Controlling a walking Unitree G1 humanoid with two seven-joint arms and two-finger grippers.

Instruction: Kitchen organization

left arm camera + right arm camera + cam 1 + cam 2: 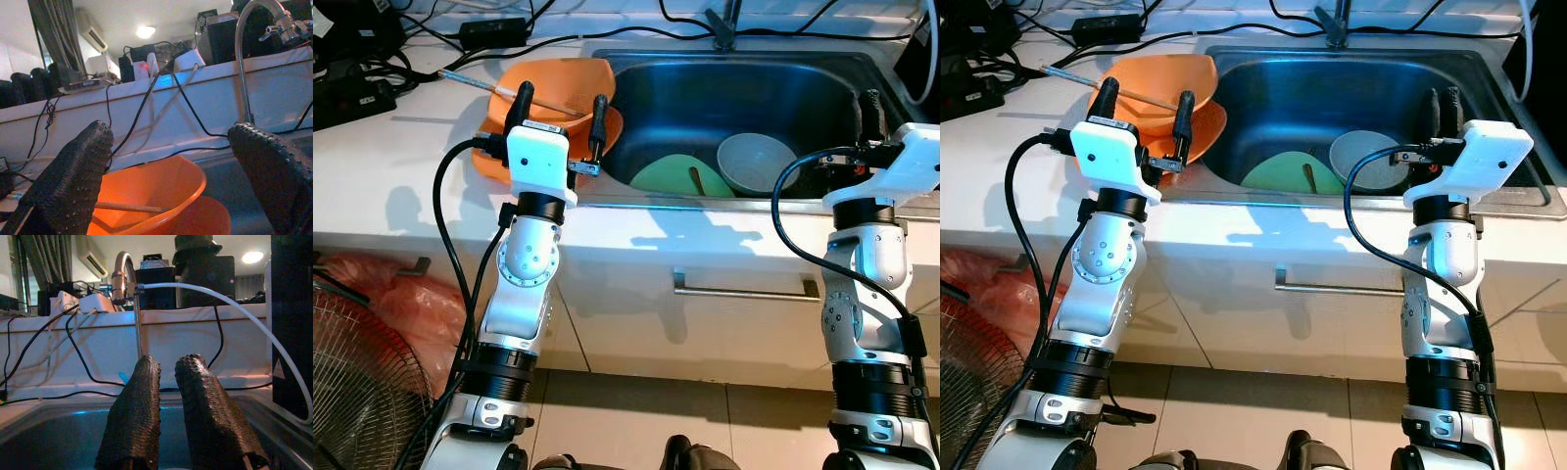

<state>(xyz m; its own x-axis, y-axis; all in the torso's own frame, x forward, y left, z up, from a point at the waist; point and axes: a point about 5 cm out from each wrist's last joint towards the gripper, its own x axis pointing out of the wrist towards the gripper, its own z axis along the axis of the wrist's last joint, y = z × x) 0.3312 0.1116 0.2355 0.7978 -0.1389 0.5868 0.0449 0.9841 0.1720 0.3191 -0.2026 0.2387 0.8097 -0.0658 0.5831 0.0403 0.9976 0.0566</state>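
Note:
Two stacked orange bowls [558,83] stand on the white counter just left of the sink [705,98], and a thin stick [489,86] lies across the upper one. My left gripper [562,98] hovers open just above these bowls, with the bowl rim [161,191] below and between its fingers. Inside the sink lie a green plate [671,176], a grey bowl [756,162] and a small utensil [698,179]. My right gripper [1442,98] is shut on nothing above the sink's right side, near the grey bowl.
A faucet [722,24] rises behind the sink. Black cables and a power adapter [494,31] lie along the back of the counter, with a power strip [347,98] at far left. Below are a drawer handle [744,291], a fan [352,382] and a red bag [401,294].

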